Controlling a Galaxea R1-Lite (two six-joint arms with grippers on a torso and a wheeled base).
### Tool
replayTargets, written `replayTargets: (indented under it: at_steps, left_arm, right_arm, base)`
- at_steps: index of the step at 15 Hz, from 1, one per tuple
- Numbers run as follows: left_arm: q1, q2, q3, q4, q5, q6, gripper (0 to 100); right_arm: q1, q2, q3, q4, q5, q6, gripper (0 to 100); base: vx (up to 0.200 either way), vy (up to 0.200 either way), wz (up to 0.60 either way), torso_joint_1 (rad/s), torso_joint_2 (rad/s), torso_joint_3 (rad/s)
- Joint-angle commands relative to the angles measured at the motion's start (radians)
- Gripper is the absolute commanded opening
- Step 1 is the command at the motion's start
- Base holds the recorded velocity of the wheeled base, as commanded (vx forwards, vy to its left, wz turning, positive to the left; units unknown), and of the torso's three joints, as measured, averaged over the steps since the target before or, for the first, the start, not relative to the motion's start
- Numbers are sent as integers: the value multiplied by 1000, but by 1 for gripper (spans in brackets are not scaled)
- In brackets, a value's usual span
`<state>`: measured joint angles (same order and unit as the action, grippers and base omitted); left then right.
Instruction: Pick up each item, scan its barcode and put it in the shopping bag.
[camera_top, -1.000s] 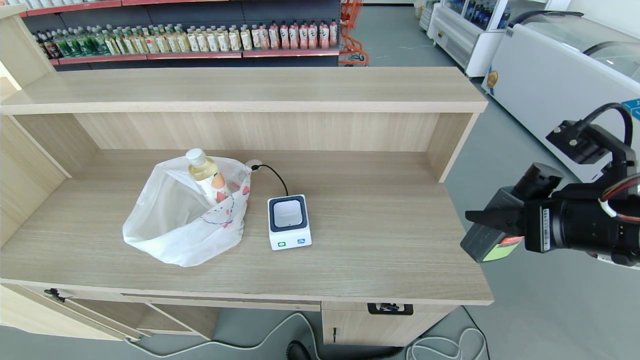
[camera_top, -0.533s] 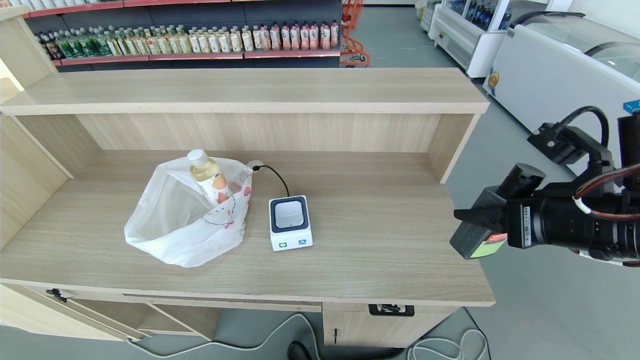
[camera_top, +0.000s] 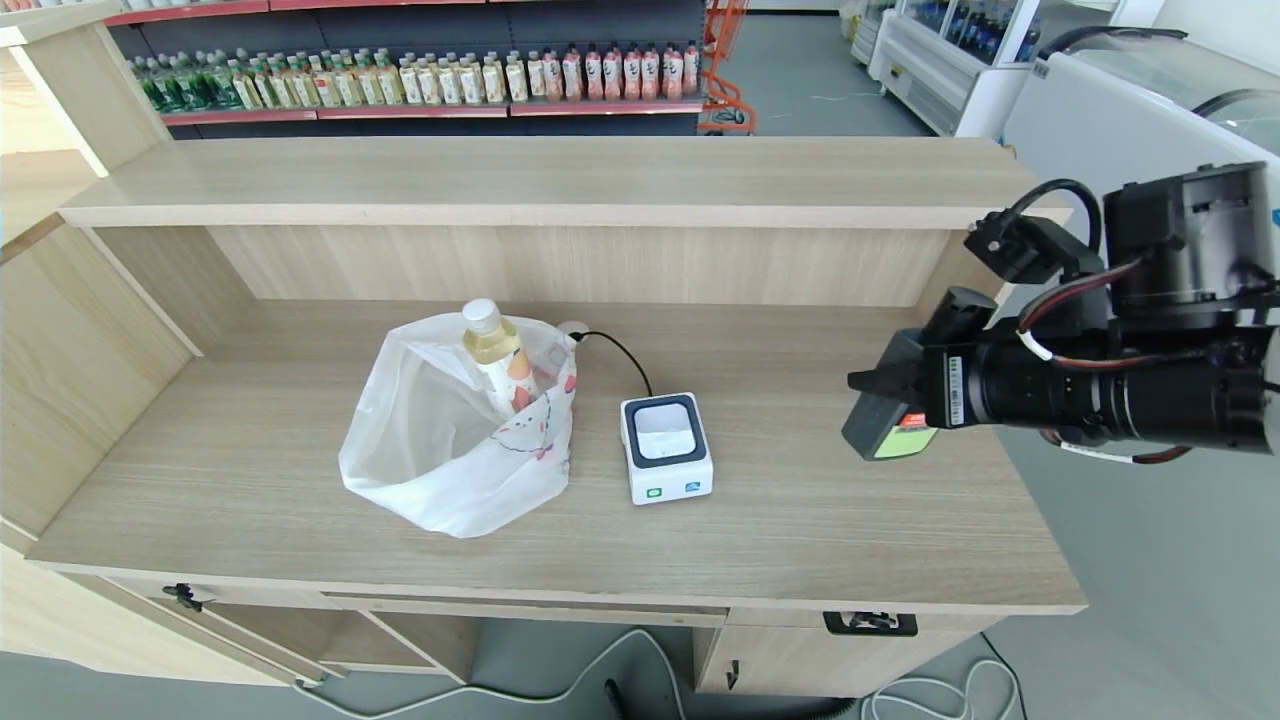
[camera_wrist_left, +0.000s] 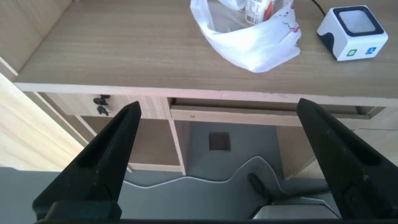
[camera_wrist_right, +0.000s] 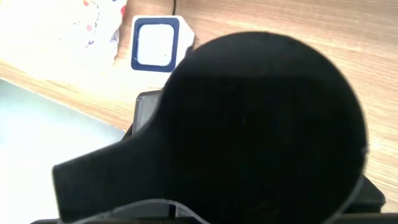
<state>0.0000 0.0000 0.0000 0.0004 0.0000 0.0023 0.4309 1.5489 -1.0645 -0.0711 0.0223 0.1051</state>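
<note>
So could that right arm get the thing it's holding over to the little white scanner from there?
Probably yes. The right gripper holds the dark item over the right end of the counter, nothing stands between it and the scanner, and the shopping bag sits beyond the scanner.

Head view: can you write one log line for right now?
right claw: shut on dark item, over counter, right end | scanner: beside bag | bag: holds bottle | left claw: open

Bottle (camera_top: 492, 347) base inside shopping bag (camera_top: 440, 470)
</note>
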Motion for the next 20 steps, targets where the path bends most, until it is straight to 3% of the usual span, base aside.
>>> replayTargets:
  at_steps: [1, 4, 6, 9, 20]
  left_arm:
    - [0, 0, -2, 0, 0, 1, 100]
    - [0, 0, -2, 0, 0, 1, 100]
    - [0, 0, -2, 0, 0, 2, 100]
    - [0, 0, -2, 0, 0, 1, 100]
    - [0, 0, 0, 0, 0, 2, 100]
  right_arm:
    - [2, 131, -89, 1, -2, -2, 0]
    - [5, 217, -166, 1, -4, -5, 0]
    - [20, 349, -285, 27, -9, -24, 0]
    - [31, 392, -302, 59, -10, -87, 0]
    - [118, 514, -425, 54, -32, -82, 0]
  base:
    - [0, 200, 0, 2, -2, 2]
    - [0, 0, 0, 0, 0, 0]
    - [0, 0, 0, 0, 0, 0]
    - [0, 0, 0, 0, 0, 0]
    - [0, 0, 0, 0, 0, 0]
